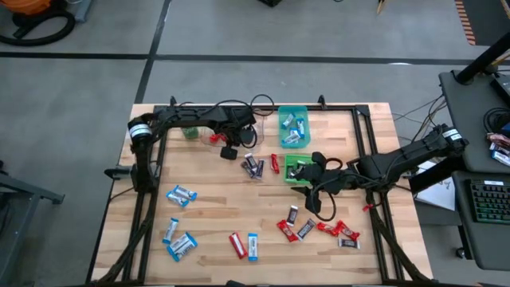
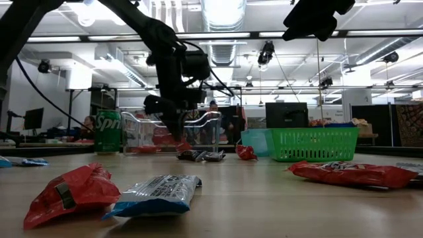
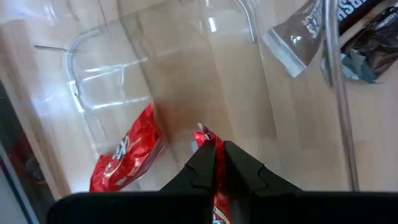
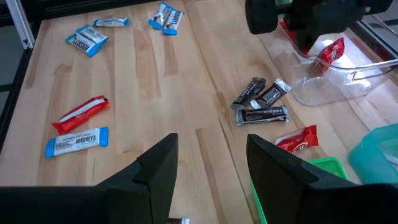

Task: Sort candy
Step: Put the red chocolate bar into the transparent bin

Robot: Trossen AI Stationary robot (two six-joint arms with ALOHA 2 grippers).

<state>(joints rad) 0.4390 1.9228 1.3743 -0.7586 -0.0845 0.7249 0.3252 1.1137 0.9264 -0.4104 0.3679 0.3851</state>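
My left gripper [image 1: 230, 151] is over the clear tray [image 3: 93, 81] at the far left and is shut on a shiny red candy bar [image 3: 207, 138]. Another red bar [image 3: 124, 158] lies in that tray. My right gripper [image 4: 211, 163] hovers open above the green basket [image 1: 299, 169], touching nothing. Dark bars [image 1: 253, 166] lie between the two grippers. Blue-and-white bars [image 1: 181, 194] lie near left, and red and dark ones [image 1: 335, 229] near right. A teal bin [image 1: 292, 127] holds blue bars. My left gripper pinches the red bar between its two fingers, with the wrapper's end [image 3: 204, 134] sticking out past the fingertips. The fingers point down from above. The bar [image 4: 329, 50] hangs below them, lifted over the clear tray.
A green drink can [image 2: 108, 132] stands left of the clear tray at the far edge. One red and one blue bar [image 1: 245, 245] lie near the front edge. Black frame rails [image 1: 143, 207] run along both table sides. Bare wood [image 1: 231, 203] shows at the table's middle.
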